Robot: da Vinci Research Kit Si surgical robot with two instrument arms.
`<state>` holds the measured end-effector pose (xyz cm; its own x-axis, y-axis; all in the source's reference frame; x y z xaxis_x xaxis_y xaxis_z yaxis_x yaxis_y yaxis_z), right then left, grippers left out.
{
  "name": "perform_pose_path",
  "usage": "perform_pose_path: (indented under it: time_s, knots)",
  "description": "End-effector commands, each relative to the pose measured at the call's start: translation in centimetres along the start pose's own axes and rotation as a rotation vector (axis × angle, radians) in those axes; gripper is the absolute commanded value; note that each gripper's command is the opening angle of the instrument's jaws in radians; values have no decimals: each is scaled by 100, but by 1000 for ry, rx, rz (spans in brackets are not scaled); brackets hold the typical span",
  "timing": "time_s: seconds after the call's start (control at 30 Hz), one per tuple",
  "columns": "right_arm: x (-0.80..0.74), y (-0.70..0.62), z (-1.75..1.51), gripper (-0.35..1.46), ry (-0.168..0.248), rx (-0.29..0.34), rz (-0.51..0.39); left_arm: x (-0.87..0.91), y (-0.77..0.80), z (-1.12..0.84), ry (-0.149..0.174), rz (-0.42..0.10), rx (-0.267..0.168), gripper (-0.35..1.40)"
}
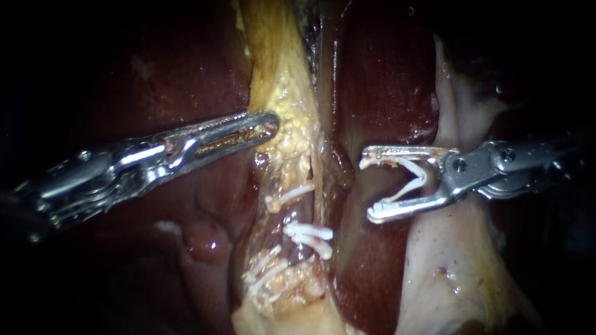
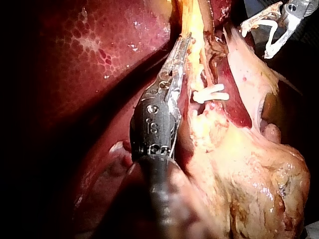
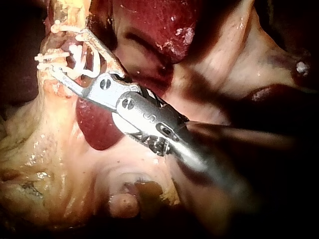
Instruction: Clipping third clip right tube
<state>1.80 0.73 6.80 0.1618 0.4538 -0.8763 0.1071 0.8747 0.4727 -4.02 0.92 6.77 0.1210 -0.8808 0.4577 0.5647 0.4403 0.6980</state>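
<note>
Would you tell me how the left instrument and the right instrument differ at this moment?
The left instrument has its end effector shut on yellow tissue; the right instrument has its end effector spread wide, holding an open white clip. The left instrument touches tissue; the right instrument hangs clear, over the liver. Both are slender and metallic.

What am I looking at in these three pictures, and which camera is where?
Two thin surgical instruments work on a pig's liver at a bench. One picture comes from the endoscope, close to the tissue; the other two come from cameras on each instrument's arm. The left instrument touches the yellow fatty tissue; whether it grips is unclear. The right instrument carries an open white clip between its jaws, clear of the tube, which bears white clips.
</note>
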Motion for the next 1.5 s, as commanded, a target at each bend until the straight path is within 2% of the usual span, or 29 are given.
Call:
perform_pose_path:
  time_s: [0.03,0.2,0.27,0.4,0.57,0.77,0.9,1.23,1.43,1.5]
  knots:
    - [0,0,0,60,0,0,0,-1,0,-2,0,0,1,-35]
    - [-10,-2,7,60,1,11,0,-9,1,-21,4,-3,4,-35]
    - [-19,-2,14,60,1,16,41,-15,3,-39,6,-5,-6,-35]
    - [-37,-2,30,60,1,30,113,-21,0,-69,-9,-10,-13,-35]
    - [-60,0,52,60,-6,40,183,-30,-24,-103,-30,-21,-12,-35]
    - [-75,10,72,60,-28,38,235,-47,-46,-133,-61,-29,-8,-35]
    - [-86,17,86,60,-44,34,272,-54,-52,-142,-73,-28,-5,-35]
    - [-105,32,112,60,-84,24,335,-54,-54,-144,-74,-29,-6,-35]
    - [-106,38,129,60,-86,47,366,-54,-54,-145,-74,-29,-6,-35]
    - [-106,38,133,59,-67,65,377,-54,-52,-145,-73,-28,-5,-35]
